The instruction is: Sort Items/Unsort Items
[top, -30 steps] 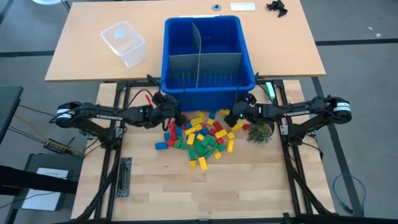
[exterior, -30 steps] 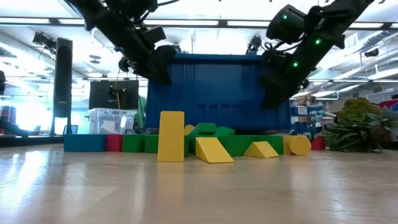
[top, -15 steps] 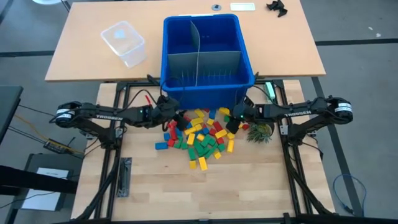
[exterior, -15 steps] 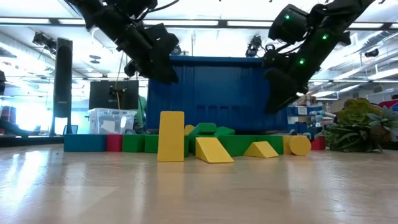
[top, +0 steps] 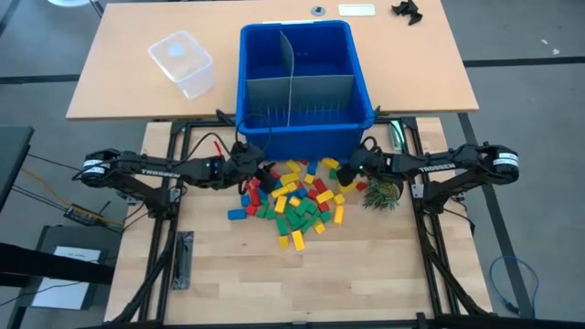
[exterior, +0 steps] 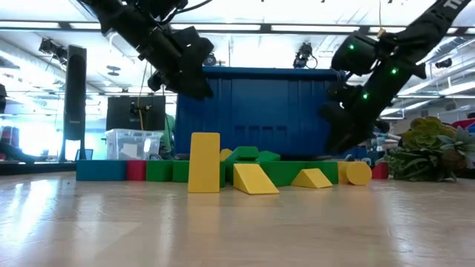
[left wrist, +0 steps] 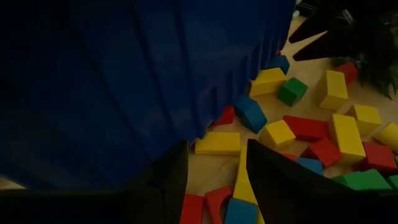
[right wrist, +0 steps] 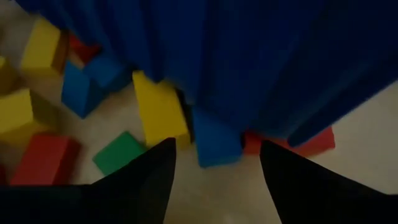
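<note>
We list the items heaped just before the blue bin, left hand and right hand both parted, empty; blocks wedged against it risk jamming fingers.

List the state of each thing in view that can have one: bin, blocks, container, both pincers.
blue bin: upright, no blocks seen inside, grey dividers standing in it.
toy blocks: loose pile on the table in front of the bin, unsorted.
clear container: upright, open top.
left pincer: open, empty, over the pile's left edge.
right pincer: open, empty, at the pile's right edge by the bin.
</note>
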Motion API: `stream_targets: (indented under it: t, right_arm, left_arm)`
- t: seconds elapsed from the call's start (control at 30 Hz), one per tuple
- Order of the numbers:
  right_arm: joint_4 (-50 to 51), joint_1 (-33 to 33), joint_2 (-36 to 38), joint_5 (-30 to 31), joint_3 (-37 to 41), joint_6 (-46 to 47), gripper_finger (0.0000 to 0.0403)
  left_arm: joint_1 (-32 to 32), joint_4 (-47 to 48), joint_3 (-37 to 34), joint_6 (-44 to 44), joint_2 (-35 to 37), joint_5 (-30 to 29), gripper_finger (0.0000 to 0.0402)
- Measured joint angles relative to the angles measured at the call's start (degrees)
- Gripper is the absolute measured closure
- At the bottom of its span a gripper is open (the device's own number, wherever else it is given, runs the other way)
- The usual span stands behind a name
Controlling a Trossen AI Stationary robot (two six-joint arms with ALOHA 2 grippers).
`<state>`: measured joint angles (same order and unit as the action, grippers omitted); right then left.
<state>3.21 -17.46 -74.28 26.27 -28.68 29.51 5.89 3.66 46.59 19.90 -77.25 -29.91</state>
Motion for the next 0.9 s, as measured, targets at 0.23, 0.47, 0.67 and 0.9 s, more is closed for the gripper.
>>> stream_targets:
  t: [0.23,0.47,0.67,0.9]
  right_arm:
    - [-6.2,-3.0,-1.5,2.3,3.3,-2.0,0.0187]
    - [-12.1,-3.9,-2.5,1.0,6.7,-5.8,0.0192]
    - [-12.2,-4.2,-2.2,-4.4,7.3,-6.9,0.0197]
    - [-10.4,-0.8,-1.4,-14.8,6.0,-11.8,0.021]
  left_arm:
    - [0.0,-0.7,0.0,-0.1,0.0,-0.3,0.0234]
    - [0.0,-3.5,0.0,-0.1,-2.5,-0.5,0.0234]
    - [0.0,-5.8,0.1,0.1,-6.4,1.6,0.0234]
    - [-0.1,-5.9,0.0,0.3,-7.6,5.1,0.0234]
